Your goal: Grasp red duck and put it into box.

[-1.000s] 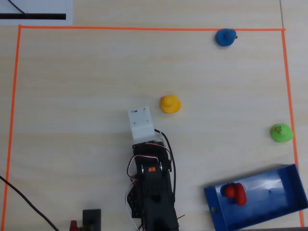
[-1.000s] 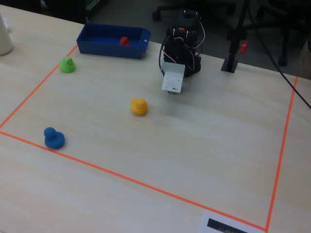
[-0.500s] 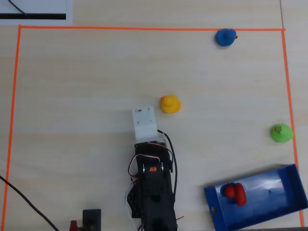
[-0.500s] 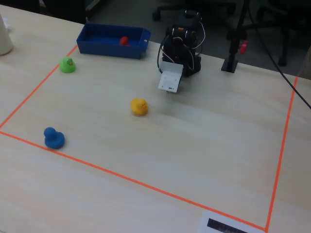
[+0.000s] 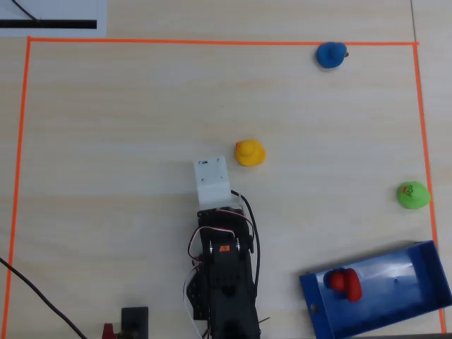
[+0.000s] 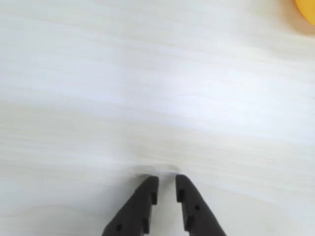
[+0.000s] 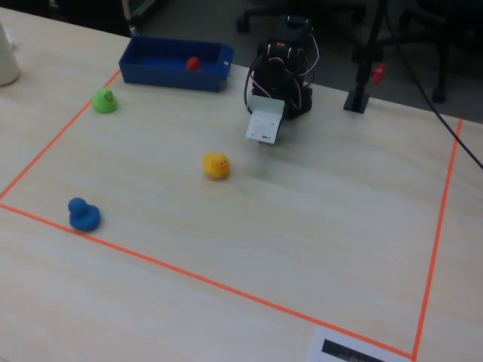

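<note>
The red duck (image 5: 344, 284) lies inside the blue box (image 5: 406, 293) at the lower right of the overhead view, near the box's left end. In the fixed view the red duck (image 7: 193, 63) shows in the box (image 7: 173, 76) at the top left. My gripper (image 6: 166, 181) is far from both. It hangs low over bare table with its black jaws almost together and nothing between them. In the overhead view the arm (image 5: 224, 275) is folded back at the bottom centre, and the white wrist housing (image 5: 214, 181) hides the jaws.
A yellow duck (image 5: 249, 152) sits just right of the wrist housing and at the wrist view's top right corner (image 6: 307, 10). A blue duck (image 5: 330, 54) is on the far tape line, a green duck (image 5: 412, 195) by the right tape line. Orange tape (image 5: 21, 141) frames the workspace.
</note>
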